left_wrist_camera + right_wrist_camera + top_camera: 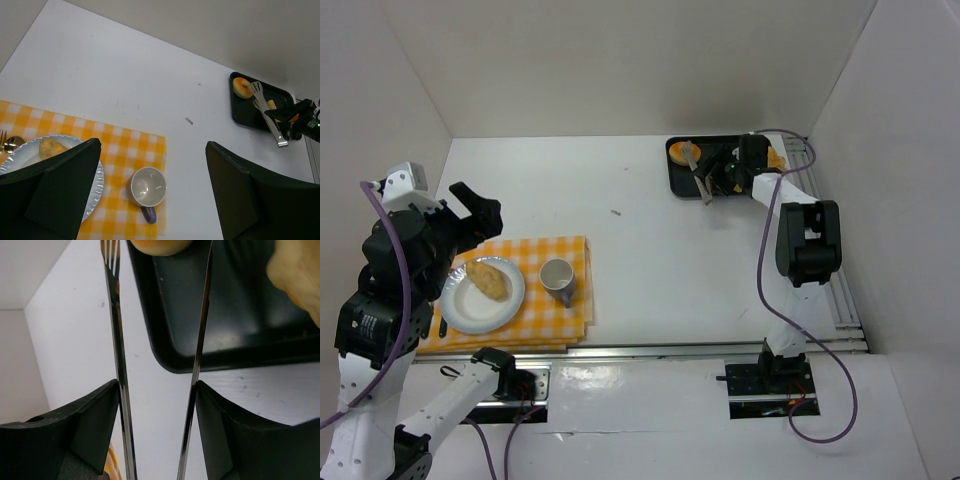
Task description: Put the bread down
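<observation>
**Tongs Over the Tray, One Roll on the Plate**

At the far right of the white desk (650,260) sits a black tray (235,320). In it lie a ring-shaped bread (242,87) at the left end and a pale bread piece (297,275) toward the right end. The right claw (157,384) pinches a pair of metal tongs (699,172) around the middle. One finger presses against each arm, and the arms stand apart. From the wrist view, the tong tips reach either side of the ring-shaped bread; whether they touch it I cannot tell.

Well apart from the tray, at the near left, a yellow checked cloth (555,320) lies flat on the desk. On it a white plate (460,310) carries an oval golden bread roll (488,279), lying toward the plate's far side. Just right of the plate, also on the cloth, a cup (557,275) stands upright. Its handle points to the near edge and its white bottom is plainly visible. The left claw (152,147) hangs above the far left of the cloth, fingers spread wide with nothing between them.
</observation>
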You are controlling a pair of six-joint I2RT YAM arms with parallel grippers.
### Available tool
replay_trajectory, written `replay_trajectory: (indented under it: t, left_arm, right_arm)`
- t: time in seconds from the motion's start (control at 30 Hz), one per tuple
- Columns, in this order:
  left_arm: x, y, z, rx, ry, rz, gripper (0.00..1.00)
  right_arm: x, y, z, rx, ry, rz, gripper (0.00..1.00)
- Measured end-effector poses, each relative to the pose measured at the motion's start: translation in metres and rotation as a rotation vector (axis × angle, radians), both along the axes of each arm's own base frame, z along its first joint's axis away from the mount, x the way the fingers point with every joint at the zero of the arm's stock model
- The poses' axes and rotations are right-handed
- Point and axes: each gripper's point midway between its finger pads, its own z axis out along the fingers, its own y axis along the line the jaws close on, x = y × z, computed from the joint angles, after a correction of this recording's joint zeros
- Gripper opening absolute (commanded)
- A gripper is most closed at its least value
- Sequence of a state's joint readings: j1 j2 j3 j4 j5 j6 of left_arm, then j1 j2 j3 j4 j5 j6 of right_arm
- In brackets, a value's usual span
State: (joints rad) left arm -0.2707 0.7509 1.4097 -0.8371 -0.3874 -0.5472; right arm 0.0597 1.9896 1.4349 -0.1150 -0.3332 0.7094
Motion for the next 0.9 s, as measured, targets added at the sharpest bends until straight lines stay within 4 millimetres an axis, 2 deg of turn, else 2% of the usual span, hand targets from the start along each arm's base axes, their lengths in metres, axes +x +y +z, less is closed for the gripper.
replay_trajectory:
  t: [0.17,0.4,0.5,0.53,0.67,0.8,0.9]
  left_arm:
    - [0.0,-0.001,0.0,0.0,0.001,-0.006,0.99]
    - [-0.001,-0.001,0.001,0.015,0.0,-0.015,0.99]
    - [-0.001,-0.002,0.001,0.015,0.002,-0.023,0.99]
    - [-0.001,-0.003,0.001,0.015,0.002,-0.025,0.99]
    - [0.0,-0.004,0.001,0.016,0.007,-0.03,0.99]
    - [0.0,-0.004,0.001,0.016,0.008,-0.03,0.99]
    - [0.0,-0.004,0.001,0.016,0.009,-0.033,0.99]
  right_arm:
    - [0.016,0.007,0.005,0.059,-0.031,0.017,0.64]
    - [0.026,0.012,-0.004,0.096,-0.011,0.021,0.53]
    - [0.028,0.013,-0.005,0.101,-0.009,0.017,0.36]
    - [0.028,0.013,-0.005,0.104,-0.007,0.014,0.27]
    - [0.029,0.012,-0.004,0.11,-0.009,0.01,0.13]
    - [0.025,0.007,0.005,0.112,-0.02,0.003,0.08]
    - [0.016,-0.003,0.023,0.107,-0.04,-0.011,0.08]
